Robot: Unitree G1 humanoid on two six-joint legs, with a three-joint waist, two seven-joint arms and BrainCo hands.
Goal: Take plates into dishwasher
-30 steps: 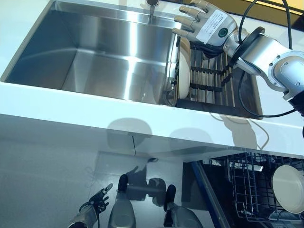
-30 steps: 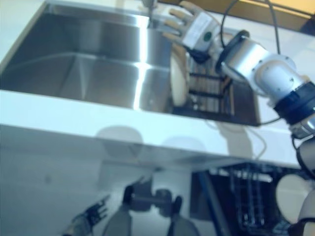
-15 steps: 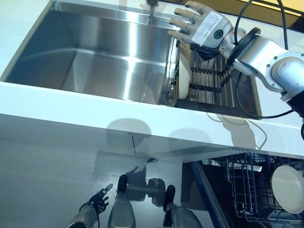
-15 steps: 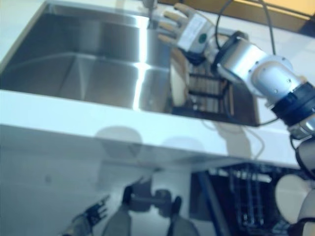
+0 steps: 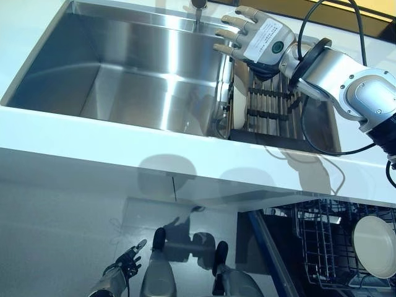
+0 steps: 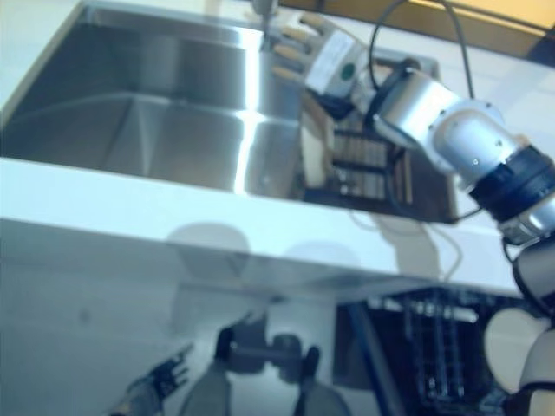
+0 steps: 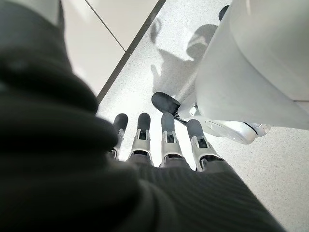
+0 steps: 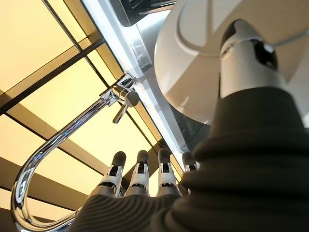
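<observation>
A white plate [image 5: 237,102] stands on edge at the left end of the dark drying rack [image 5: 272,102] inside the sink. My right hand [image 5: 255,35] is open, fingers straight and spread, hovering just above the plate's upper rim without holding it. In the right wrist view the plate [image 8: 193,72] lies close by the thumb [image 8: 246,53]. Another white plate [image 5: 374,246] sits in the open dishwasher's wire rack [image 5: 325,244] at lower right. My left hand [image 5: 127,263] hangs open and empty low at the left, above the floor.
The steel sink basin [image 5: 124,62] lies left of the drying rack, with the faucet [image 5: 198,7] at its back edge. A white counter edge [image 5: 154,154] runs across in front of the sink. The dishwasher door opens below it at the right.
My right hand has barely moved and is still above the upright plate's rim. The left hand has not moved.
</observation>
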